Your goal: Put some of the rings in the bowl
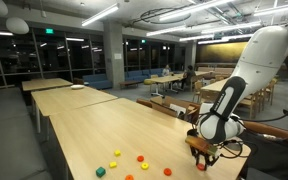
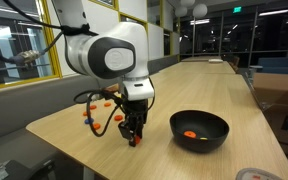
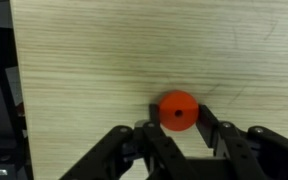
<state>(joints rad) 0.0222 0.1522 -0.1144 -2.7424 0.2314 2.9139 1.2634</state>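
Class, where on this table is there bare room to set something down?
Free: the long table stretch beyond the loose rings, and past the bowl. Crowded: the near end, where rings scatter beside the gripper, shut on a red ring.

red ring (image 3: 178, 110): round, centre hole, flat on tabletop (image 3: 104, 60), pinched in gripper (image 3: 179, 120) | bowl (image 2: 209, 142): black, upright, one orange ring (image 2: 190, 135) inside | other rings (image 1: 142, 157): scattered on tabletop

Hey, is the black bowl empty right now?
No, one small orange ring lies on the bottom inside the black bowl.
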